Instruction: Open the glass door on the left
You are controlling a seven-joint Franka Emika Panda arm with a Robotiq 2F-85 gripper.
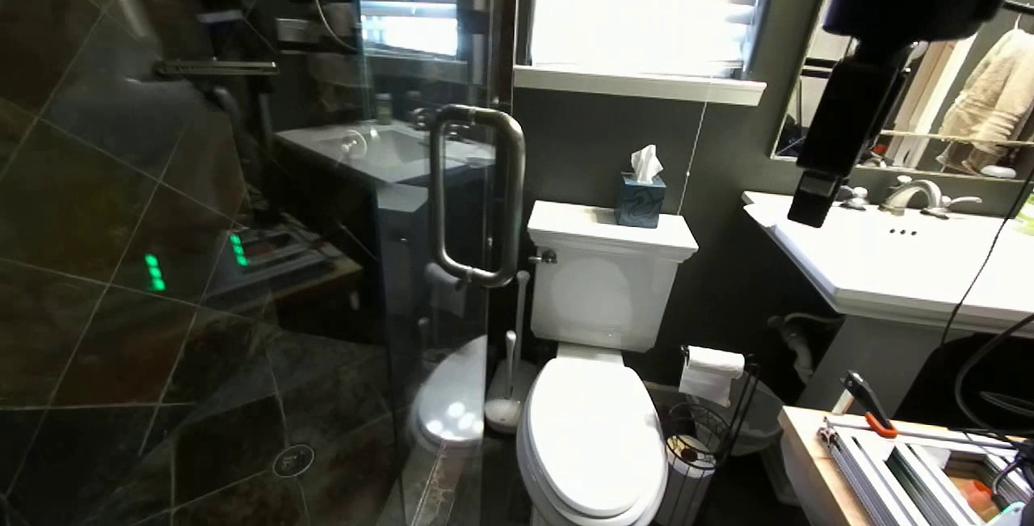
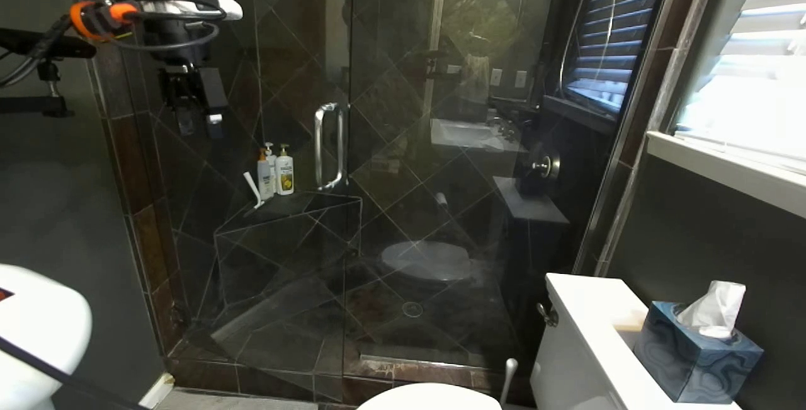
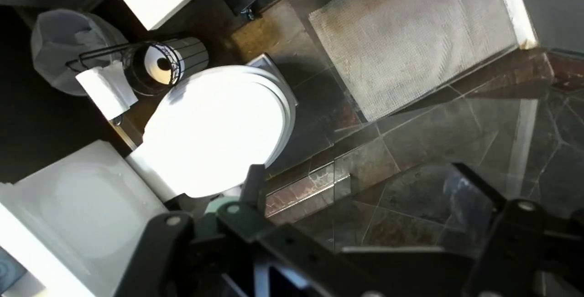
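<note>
Find the glass door (image 2: 286, 101) behind the fingers (image 3: 254, 187) in an exterior view, apparently partly open. Being clear and full of reflections, could be misjudged in depth and knocked. Once swinging outward, might bump the fingers, seen in front of it, or stop against the toilet (image 3: 223, 128), lower than the fingers. Could slip off the chrome handle (image 2: 319, 148), to one side of the fingers and well apart in both exterior views, through too shallow a hook on smooth metal. With fingers wide apart, holding nothing, could close on air after an off-centre approach.
</note>
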